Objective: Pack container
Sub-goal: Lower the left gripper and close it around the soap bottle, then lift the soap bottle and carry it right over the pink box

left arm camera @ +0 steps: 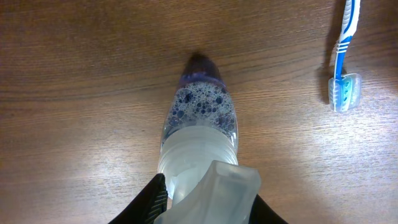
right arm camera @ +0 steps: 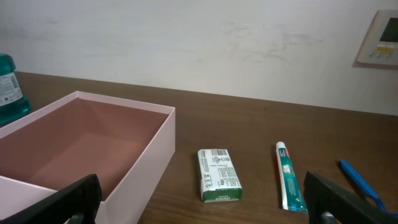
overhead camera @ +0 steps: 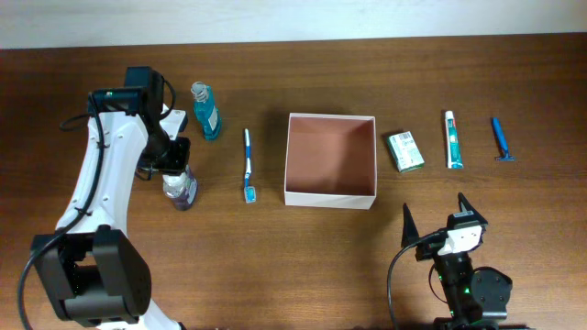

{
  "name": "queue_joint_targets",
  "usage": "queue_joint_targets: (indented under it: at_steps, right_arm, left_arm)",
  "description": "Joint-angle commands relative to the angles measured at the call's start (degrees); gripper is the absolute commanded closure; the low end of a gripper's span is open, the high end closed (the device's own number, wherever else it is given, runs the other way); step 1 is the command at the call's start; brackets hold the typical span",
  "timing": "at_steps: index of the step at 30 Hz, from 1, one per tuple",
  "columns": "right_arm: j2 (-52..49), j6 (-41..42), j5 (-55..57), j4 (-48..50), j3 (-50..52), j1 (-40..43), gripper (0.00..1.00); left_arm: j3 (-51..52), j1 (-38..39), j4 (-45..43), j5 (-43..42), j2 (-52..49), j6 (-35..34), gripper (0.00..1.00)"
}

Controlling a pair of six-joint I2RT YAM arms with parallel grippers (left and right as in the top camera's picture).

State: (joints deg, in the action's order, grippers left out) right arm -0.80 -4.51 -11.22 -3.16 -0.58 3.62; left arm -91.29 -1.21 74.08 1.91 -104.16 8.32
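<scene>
Left gripper [overhead camera: 173, 168], left of frame: jaws closed on cap end of clear bottle [left arm camera: 200, 118] holding purple liquid. White arm arches over it from lower left. Right gripper [overhead camera: 435, 216], lower right: jaws spread wide, arm low. One container [overhead camera: 330, 196], centre. One each: teal bottle [overhead camera: 206, 112], toothbrush [overhead camera: 248, 165], carton [overhead camera: 404, 151], toothpaste [overhead camera: 453, 139], razor [overhead camera: 501, 139].

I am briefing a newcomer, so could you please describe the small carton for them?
Find the big square white-walled container in the middle of the table. Just to its right lies the carton. Unlike the slim toothpaste tube beyond it, it is a squat green-and-white box.
</scene>
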Motion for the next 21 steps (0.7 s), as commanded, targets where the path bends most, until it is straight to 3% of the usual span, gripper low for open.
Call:
queue_joint_targets:
  at_steps: [1, 11, 21]
  right_arm:
    - [0.6, 0.2, 0.5, -0.4, 0.3, 0.3, 0.01]
    - [0.6, 0.3, 0.5, -0.4, 0.3, 0.3, 0.01]
    - [0.6, 0.2, 0.5, -0.4, 0.3, 0.3, 0.01]
  left_arm:
    - [-1.2, -0.2, 0.3, -0.7, -0.3, -0.1, 0.72]
    - [-14.1, 1.3, 7.0, -7.0, -0.3, -0.1, 0.73]
    - [-26.8, 10.1, 10.5, -9.9, -0.3, -4.6, 0.74]
